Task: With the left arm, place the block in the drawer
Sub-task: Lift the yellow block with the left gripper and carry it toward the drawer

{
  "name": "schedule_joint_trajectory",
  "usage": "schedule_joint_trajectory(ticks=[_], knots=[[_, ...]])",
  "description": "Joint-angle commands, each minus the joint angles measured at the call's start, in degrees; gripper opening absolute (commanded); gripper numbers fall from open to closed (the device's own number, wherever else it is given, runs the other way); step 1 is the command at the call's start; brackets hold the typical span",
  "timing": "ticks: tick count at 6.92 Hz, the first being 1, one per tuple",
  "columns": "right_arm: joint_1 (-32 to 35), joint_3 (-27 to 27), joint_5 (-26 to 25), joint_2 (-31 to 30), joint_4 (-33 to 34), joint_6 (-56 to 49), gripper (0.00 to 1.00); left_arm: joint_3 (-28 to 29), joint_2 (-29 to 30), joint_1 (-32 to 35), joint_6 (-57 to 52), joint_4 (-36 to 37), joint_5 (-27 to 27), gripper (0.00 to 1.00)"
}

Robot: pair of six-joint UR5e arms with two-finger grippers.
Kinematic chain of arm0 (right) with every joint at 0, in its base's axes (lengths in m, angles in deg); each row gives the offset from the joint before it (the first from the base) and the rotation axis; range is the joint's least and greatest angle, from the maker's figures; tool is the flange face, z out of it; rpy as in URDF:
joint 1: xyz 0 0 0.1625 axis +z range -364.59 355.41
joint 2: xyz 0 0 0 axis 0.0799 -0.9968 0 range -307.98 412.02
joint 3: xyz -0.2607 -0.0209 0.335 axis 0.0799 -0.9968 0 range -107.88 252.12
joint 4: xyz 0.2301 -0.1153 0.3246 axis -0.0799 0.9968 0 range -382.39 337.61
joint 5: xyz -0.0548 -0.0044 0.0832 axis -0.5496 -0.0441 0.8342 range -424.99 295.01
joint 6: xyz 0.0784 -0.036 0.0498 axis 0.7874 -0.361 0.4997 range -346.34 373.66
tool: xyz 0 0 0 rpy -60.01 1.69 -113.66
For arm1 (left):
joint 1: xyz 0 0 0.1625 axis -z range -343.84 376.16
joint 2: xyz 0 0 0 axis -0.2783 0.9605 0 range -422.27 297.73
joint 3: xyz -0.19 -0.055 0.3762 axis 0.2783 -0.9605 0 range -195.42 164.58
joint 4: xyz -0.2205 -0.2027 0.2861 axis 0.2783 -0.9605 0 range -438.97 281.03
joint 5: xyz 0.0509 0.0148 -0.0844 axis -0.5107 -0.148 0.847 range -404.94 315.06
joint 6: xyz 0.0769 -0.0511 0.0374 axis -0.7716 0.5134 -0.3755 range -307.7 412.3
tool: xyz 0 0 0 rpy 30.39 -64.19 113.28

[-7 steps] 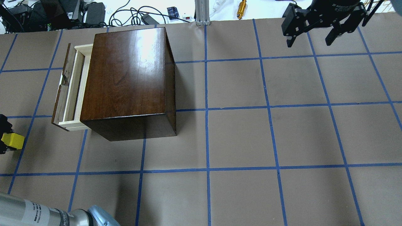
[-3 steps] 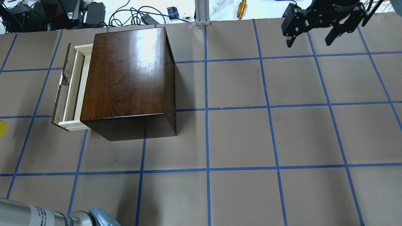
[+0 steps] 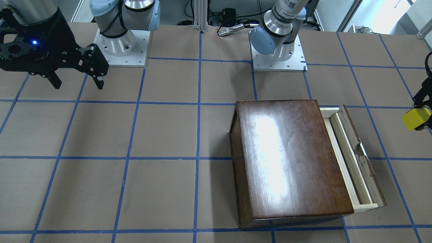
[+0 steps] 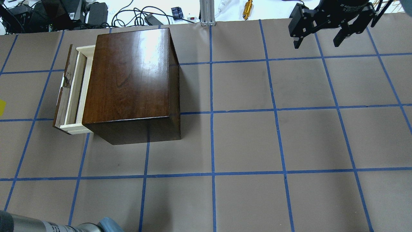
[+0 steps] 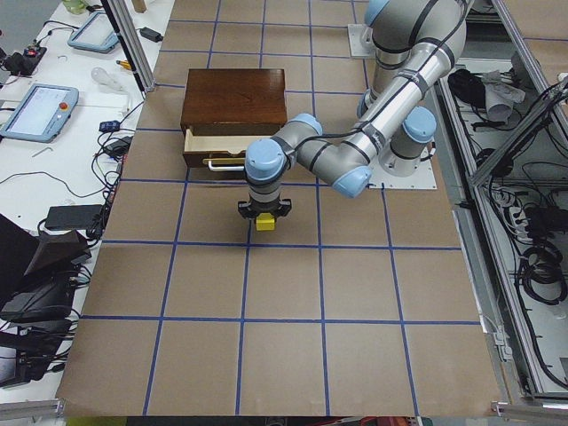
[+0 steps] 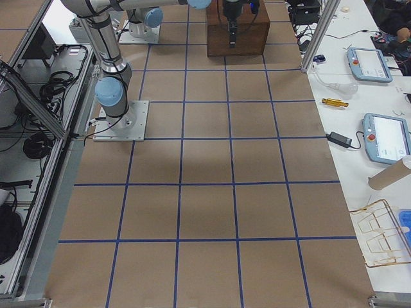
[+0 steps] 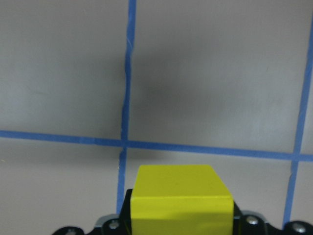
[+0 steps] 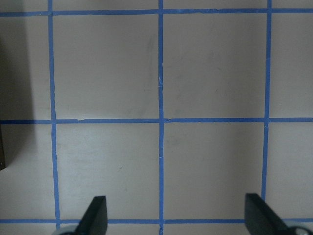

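My left gripper (image 3: pixel 422 115) is shut on the yellow block (image 3: pixel 413 118) and holds it above the table, out past the drawer's dark front panel. The block fills the bottom of the left wrist view (image 7: pixel 182 200) and shows as a sliver at the overhead view's left edge (image 4: pixel 1 108). The drawer (image 3: pixel 351 158) of pale wood stands pulled out of the dark-brown box (image 3: pixel 290 158), and its visible inside holds nothing. It also shows in the overhead view (image 4: pixel 73 90). My right gripper (image 4: pixel 318 40) is open and empty, far off at the other end of the table.
The table is brown paper with a grid of blue tape (image 4: pixel 212 174). Cables, power bricks and a brass tool (image 4: pixel 248 9) lie beyond the far edge. Both arm bases (image 3: pixel 278 50) stand on the robot's side. Tablets (image 5: pixel 35 111) lie on a side bench.
The block and left gripper have moved left, out past the overhead view's left edge, and farther from the robot's side. The right gripper has stayed put.
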Motion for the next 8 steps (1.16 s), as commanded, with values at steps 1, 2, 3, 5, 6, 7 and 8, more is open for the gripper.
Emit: schedule_joint_trajectory(ticks=[1,2,3,5,6,7,8], knots=[[0.0,0.0,0.1,0.0,0.0,0.0,1.0,1.0,-3.3,9.2,9.0,-3.6,0.1,0.0],[0.0,0.0,0.1,0.0,0.0,0.1,1.0,1.0,-3.3,14.1,11.8,-4.8,0.5,0.0],[0.0,0.0,0.1,0.1,0.0,0.1,1.0,1.3,-3.4,18.2,16.0,-5.5,2.4,0.0],[0.0,0.0,0.1,0.1,0.0,0.1,1.0,1.2,-2.2,20.2,18.3,-5.3,2.8,0.0],[0.0,0.0,0.1,0.0,0.0,0.0,1.0,0.8,-1.1,20.3,18.2,-4.8,2.8,0.0],[-0.1,0.0,0.0,0.1,0.0,0.0,1.0,0.8,-0.5,20.9,18.3,-4.3,2.8,0.0],[-0.1,0.0,0.0,0.0,0.0,0.0,1.0,0.7,0.1,21.9,17.9,-2.9,2.7,0.0]])
